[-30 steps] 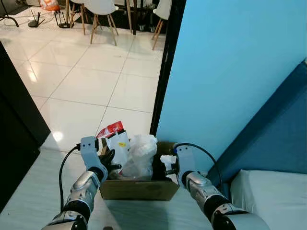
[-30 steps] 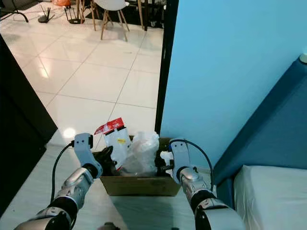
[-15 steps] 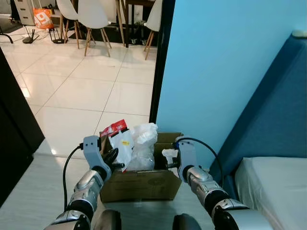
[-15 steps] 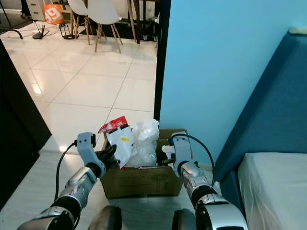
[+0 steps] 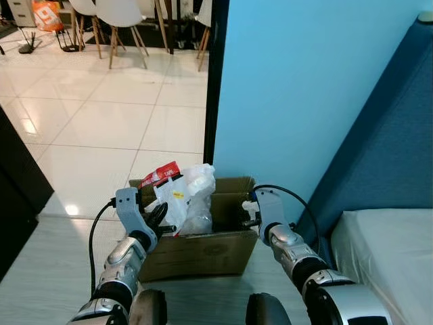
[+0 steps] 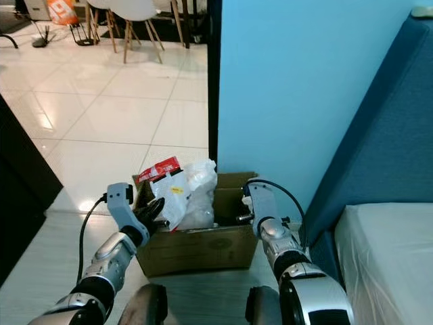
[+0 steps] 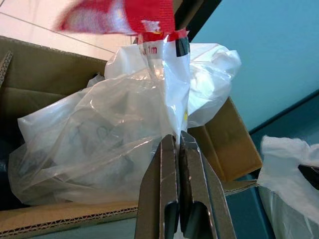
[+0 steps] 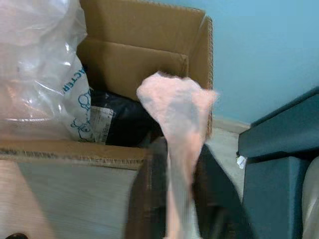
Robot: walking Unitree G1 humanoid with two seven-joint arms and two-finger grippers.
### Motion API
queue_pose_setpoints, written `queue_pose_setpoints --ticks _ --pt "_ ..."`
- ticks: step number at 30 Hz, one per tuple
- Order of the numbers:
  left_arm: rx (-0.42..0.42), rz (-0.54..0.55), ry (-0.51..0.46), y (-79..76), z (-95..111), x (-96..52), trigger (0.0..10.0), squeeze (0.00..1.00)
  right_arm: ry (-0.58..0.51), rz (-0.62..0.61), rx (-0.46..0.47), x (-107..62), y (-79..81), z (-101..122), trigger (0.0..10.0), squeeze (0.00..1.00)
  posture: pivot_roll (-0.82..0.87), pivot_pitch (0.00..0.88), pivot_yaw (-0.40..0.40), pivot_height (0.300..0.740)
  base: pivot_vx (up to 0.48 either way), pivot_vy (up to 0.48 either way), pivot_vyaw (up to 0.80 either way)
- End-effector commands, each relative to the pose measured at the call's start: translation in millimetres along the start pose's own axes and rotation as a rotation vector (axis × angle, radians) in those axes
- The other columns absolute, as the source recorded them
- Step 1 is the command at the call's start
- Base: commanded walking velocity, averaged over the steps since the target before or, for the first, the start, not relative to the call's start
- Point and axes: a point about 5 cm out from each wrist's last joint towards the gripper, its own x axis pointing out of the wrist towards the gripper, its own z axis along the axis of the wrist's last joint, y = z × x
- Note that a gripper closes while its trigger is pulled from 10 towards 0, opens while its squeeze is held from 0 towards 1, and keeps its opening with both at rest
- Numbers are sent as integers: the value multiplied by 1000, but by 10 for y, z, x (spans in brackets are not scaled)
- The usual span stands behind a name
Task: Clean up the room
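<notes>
An open cardboard box [image 5: 203,254] stands on the floor right in front of me, stuffed with a clear plastic bag [image 5: 196,196] and a red-and-white packet [image 5: 161,175]. My left gripper [image 5: 159,218] is at the box's left rim, shut on the red-and-white packet [image 7: 109,144], its tips [image 7: 175,139] pinching the edge. My right gripper [image 5: 247,220] is at the box's right rim, shut on a crumpled white scrap [image 8: 177,107] that sticks up between its fingers over the box's corner [image 8: 199,55]. A dark bag lies deeper in the box.
A blue wall [image 5: 304,88] and a dark door frame [image 5: 213,81] rise just behind the box. A blue sofa with a white cushion [image 5: 385,250] is at the right. Dark furniture [image 5: 17,176] is at the left. White tiles lead to chairs [image 5: 122,20]. My knees [image 5: 149,311] are below.
The camera has sunk and tilted, so the box now shows more from the side with its front wall visible. Both grippers keep their hold at the box's rims.
</notes>
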Motion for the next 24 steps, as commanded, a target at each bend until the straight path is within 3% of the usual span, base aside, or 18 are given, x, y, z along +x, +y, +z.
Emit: queue_pose_setpoints --ticks 1,11,12,13,16,21,22,23,24 --pt "-10 2 6 29 -28 -41 10000 0 10 20 33 8 45 23 10000 1000 256 130 -71 596 0 0 0" --pt "0 -7 10 31 13 -22 10000 0 -29 41 57 24 63 171 10000 1000 230 145 -58 596 0 0 0" --pt "37 -15 52 29 -23 -22 10000 0 -36 33 61 22 17 177 10000 0 216 147 -53 596 0 0 0" --pt "92 -15 110 41 -80 -36 10000 0 -51 15 82 19 -57 199 10000 0 204 147 -49 596 0 0 0" --pt "155 -5 179 71 -150 -62 10000 0 -82 -12 114 13 -168 250 10000 0 186 147 -43 596 0 0 0" --pt "194 62 213 143 -172 -84 10000 0 -177 -46 177 -10 -369 433 10000 0 133 152 -41 596 0 0 0" --pt "252 97 233 171 -179 -90 10000 0 -218 -59 192 -27 -458 515 10000 0 109 155 -41 596 0 0 0" --pt "252 97 233 171 -179 -90 10000 0 -218 -59 192 -27 -458 515 10000 0 109 155 -41 596 0 0 0" --pt "339 127 264 193 -195 -99 10000 0 -258 -71 202 -47 -542 590 10000 0 96 158 -46 596 0 0 0"
